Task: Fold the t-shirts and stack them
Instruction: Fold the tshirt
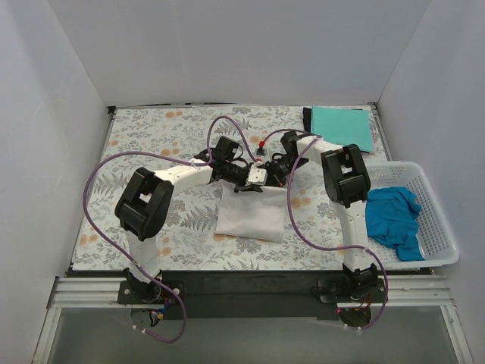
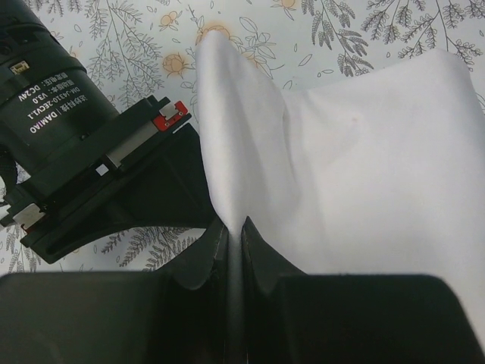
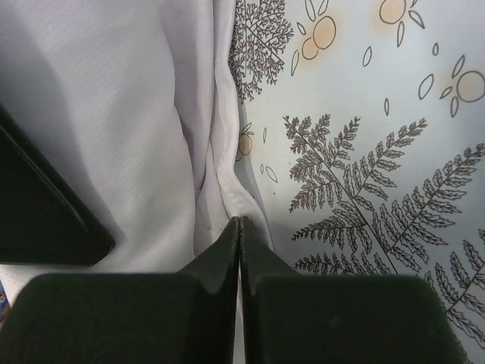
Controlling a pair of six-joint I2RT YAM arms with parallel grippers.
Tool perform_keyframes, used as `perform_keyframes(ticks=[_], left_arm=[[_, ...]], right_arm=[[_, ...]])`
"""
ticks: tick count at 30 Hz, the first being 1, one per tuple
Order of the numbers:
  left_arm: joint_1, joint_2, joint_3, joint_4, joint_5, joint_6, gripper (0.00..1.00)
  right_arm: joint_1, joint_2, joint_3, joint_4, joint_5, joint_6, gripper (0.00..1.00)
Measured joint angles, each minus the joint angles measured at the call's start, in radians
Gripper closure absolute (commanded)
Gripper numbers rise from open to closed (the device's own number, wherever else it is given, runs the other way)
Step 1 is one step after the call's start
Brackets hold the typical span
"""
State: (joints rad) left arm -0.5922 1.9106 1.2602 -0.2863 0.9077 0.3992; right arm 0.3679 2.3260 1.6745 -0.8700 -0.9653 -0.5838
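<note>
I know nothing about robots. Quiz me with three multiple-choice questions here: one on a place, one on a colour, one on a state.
1. Where is the bright blue t-shirt? A) in the basket B) on the floor C) hanging midair
2. The t-shirt in the middle is: A) red B) white C) black
3. The left tool is: A) wide open B) shut on the white t-shirt C) gripping a cup
Answers: 1A, it lies crumpled inside; 2B, pale white cloth; 3B, cloth is pinched between its fingers.
</note>
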Motion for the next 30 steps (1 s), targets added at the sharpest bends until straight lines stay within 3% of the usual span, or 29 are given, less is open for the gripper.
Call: perform_keyframes(ticks=[10, 19, 22, 23, 28, 29, 30], left_arm=[[-0.001, 0.000, 0.000, 0.036, 0.001, 0.005, 1.00], [0.001, 0.010, -0.005, 0.063, -0.051, -0.022, 0.62], [0.011, -0.006, -0.031, 0.079, -0.075, -0.082, 0.60], [0.016, -0.019, -0.043, 0.079, -0.086, -0.116, 0.52], [0.068, -0.135, -0.061, 0.082, -0.142, -0.371, 0.33], [0.081, -0.164, -0.062, 0.083, -0.145, -0.426, 0.20], [0.093, -0.194, -0.065, 0.087, -0.150, -0.479, 0.18]], right_arm=[[0.001, 0.005, 0.011, -0.010, 0.001, -0.005, 0.97], [0.004, 0.021, 0.076, -0.022, 0.047, -0.011, 0.96], [0.005, 0.048, 0.140, -0.023, 0.067, -0.011, 0.96], [0.005, 0.059, 0.167, -0.024, 0.074, -0.010, 0.96], [0.006, 0.112, 0.319, -0.017, 0.136, 0.004, 0.73], [0.006, 0.113, 0.339, -0.011, 0.158, 0.004, 0.70], [0.006, 0.113, 0.357, -0.005, 0.180, 0.005, 0.61]])
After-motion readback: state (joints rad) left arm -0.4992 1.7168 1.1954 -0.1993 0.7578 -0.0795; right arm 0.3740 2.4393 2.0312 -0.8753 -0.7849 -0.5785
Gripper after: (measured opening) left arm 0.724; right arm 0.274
